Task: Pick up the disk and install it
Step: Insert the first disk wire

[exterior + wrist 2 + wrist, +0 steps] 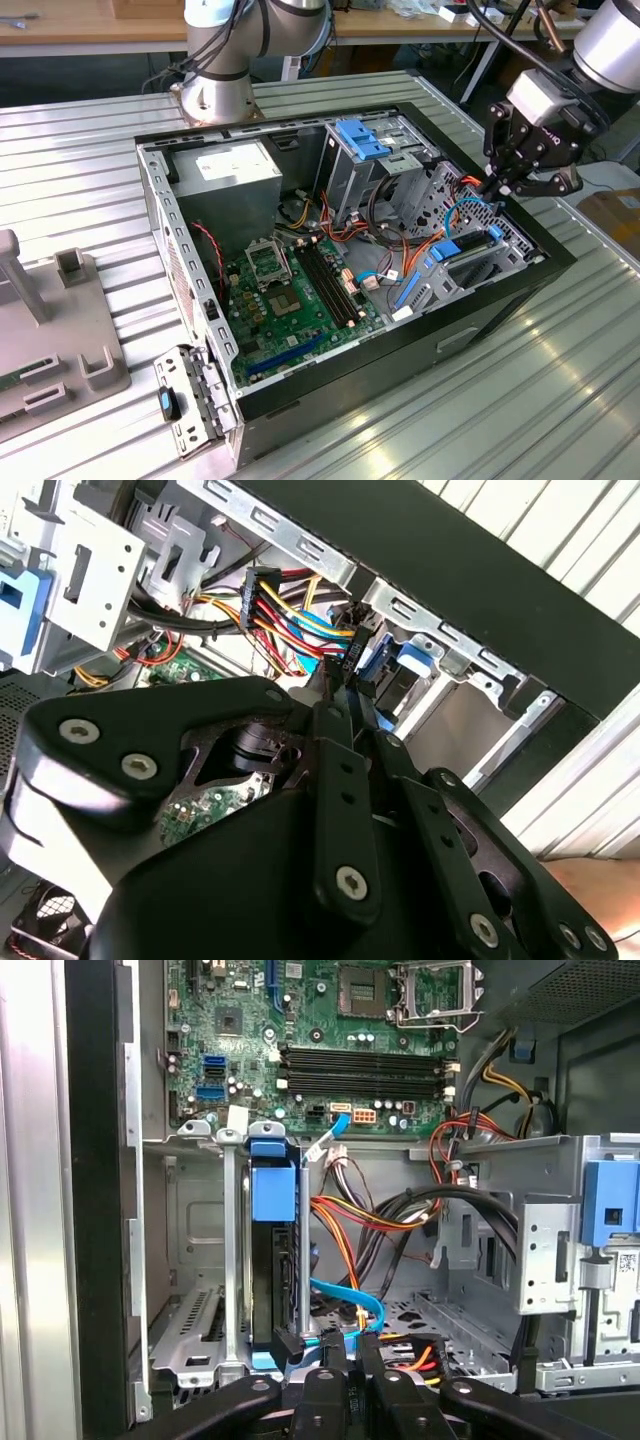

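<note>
The disk (264,1280) stands on edge in a bay of the metal drive cage, its bright blue bracket (272,1194) facing the open side of the computer case (170,230). In the exterior view the blue of the disk (446,249) shows low in the cage at the case's right end. My gripper (492,186) hangs just above that cage with its fingers nearly closed and what looks like a small cable plug between them. In the first wrist view the gripper (352,1356) sits right beside the disk's cable end, next to a black plug and a blue cable (350,1295). In the second wrist view the gripper (335,685) is near coloured power wires (290,610).
Motherboard (290,290) fills the case floor, a grey power-supply box (235,170) sits at its far corner, and a second cage with a blue latch (360,138) stands behind. Loose wire bundles (370,1215) cross the cage. The arm's base (215,95) and a grey fixture (50,330) stand outside.
</note>
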{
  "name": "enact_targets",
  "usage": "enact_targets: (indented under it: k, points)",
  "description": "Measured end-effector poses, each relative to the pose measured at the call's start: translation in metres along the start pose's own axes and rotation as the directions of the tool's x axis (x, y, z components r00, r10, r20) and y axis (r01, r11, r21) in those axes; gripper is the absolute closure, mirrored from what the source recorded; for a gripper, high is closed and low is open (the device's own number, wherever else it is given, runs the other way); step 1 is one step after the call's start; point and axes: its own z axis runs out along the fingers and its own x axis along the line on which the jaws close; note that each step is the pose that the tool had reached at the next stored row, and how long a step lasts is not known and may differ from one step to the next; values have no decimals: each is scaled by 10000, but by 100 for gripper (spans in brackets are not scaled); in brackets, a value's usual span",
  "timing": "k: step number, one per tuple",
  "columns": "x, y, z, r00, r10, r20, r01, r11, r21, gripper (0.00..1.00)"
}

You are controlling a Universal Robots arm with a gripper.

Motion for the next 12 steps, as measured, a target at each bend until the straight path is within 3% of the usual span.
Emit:
enact_targets:
  k: [8,12]
  points:
    - [-6,-134,19,10000,-1,0,1,10000,-1,84]
    - [13,-136,52,10000,1,0,-1,10000,0,84]
